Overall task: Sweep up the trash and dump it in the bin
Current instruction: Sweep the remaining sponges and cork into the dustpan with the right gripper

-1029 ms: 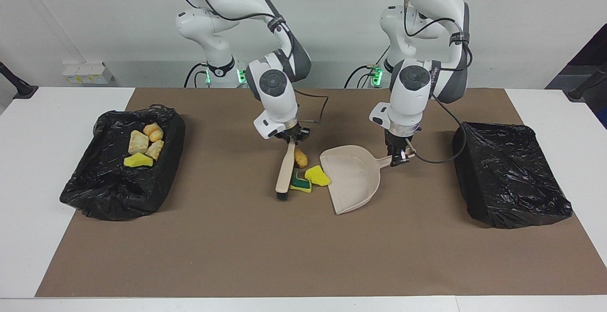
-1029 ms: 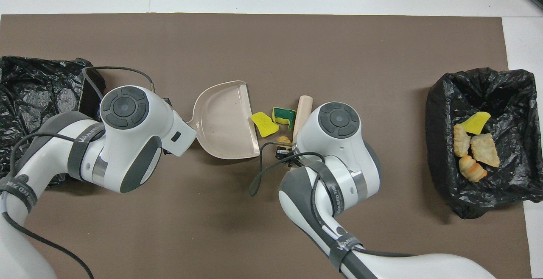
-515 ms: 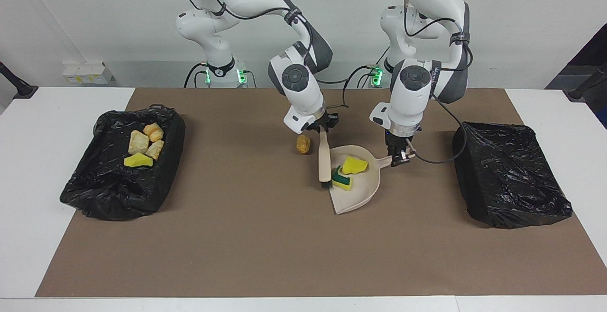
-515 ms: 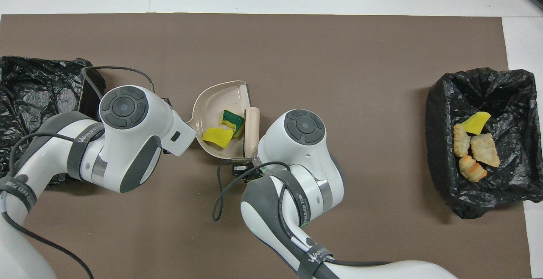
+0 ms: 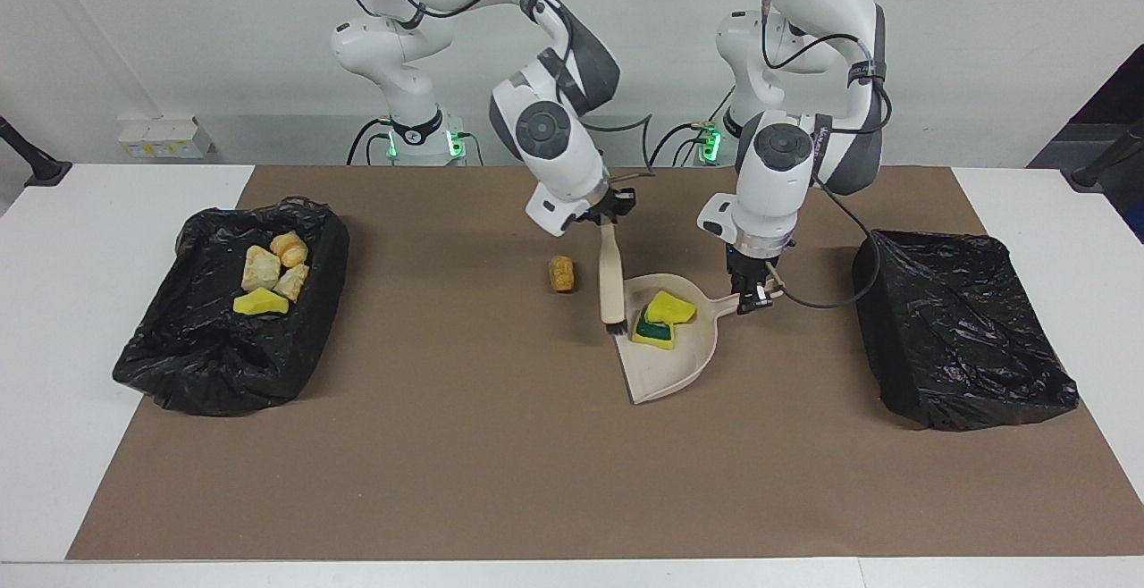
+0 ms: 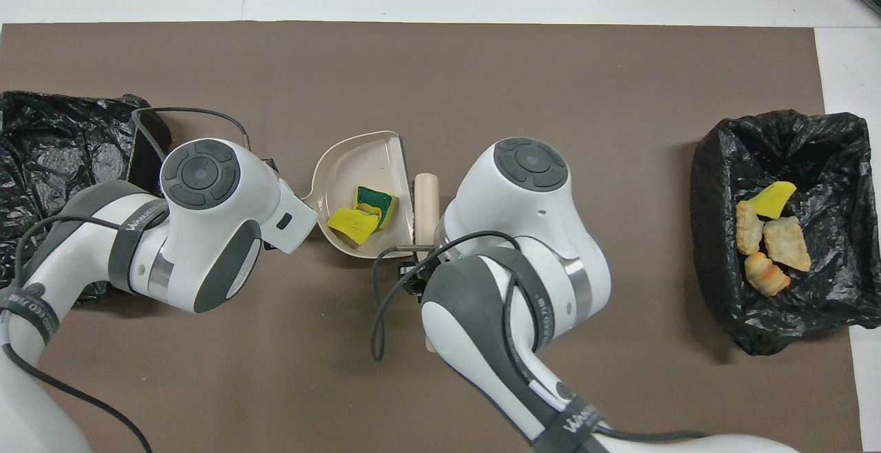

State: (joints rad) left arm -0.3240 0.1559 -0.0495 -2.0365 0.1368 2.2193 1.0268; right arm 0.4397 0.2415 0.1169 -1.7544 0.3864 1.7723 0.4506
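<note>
Two grippers are working at the middle of the table. The right gripper [image 5: 610, 213] is clamping the handle of the brush [image 5: 611, 277], which is held at a low slant, bristles down at the open mouth of the dustpan [image 5: 684, 360], its long axis running away from the robots. The left gripper [image 5: 756, 295] is pinching the dustpan's handle, mouth facing the right arm's end. Two trash pieces, a yellow sponge chunk [image 5: 670, 307] and a green-sided one [image 5: 655, 331], are lying inside the pan. An orange-brown piece [image 5: 561, 273] is sitting on the mat beside the brush. Four scraps [image 5: 271, 275] are resting in the bin [image 5: 206, 365] at the right arm's end. Compared with a second ago, both sponges have moved from the mat into the pan, and the brush is being held higher.
</note>
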